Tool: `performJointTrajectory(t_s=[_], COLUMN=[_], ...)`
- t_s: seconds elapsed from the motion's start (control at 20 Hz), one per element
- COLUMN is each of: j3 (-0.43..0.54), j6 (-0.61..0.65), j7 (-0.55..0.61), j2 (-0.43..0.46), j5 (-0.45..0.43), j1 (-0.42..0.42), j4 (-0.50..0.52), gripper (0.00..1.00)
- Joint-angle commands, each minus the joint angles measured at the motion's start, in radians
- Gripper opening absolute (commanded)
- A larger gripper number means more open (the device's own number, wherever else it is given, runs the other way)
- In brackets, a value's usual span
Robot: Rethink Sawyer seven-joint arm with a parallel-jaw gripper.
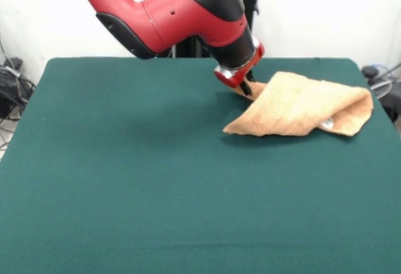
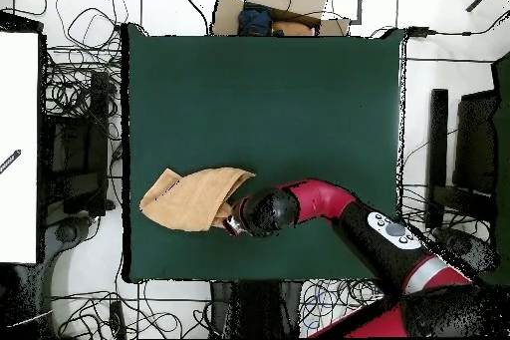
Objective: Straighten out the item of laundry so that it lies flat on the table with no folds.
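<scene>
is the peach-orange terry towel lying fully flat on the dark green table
No, the peach-orange terry-cloth towel is folded over itself in a raised hump on the dark green cloth-covered table.

this is a robotics lab. a red and black robot arm (image 1: pixel 169 14) on a pedestal reaches over a worktop (image 2: pixel 269 87) covered in dark green cloth. in the overhead view, tangled black cables (image 2: pixel 85 67) sprawl over the pale floor on every side, dark equipment racks (image 2: pixel 468 157) stand beside the worktop, and an open cardboard box (image 2: pixel 279 7) sits at its far edge.
</scene>
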Motion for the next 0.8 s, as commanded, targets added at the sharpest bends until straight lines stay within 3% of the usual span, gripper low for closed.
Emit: performJointTrajectory(t_s=[0.05, 0.8], j3=[-0.022, 0.027], j6=[0.164, 0.377], j7=[-0.104, -0.221], j2=[-0.009, -0.015], j5=[0.037, 0.064], j1=[0.014, -0.046], j4=[-0.073, -0.093], gripper=[0.00, 0.00])
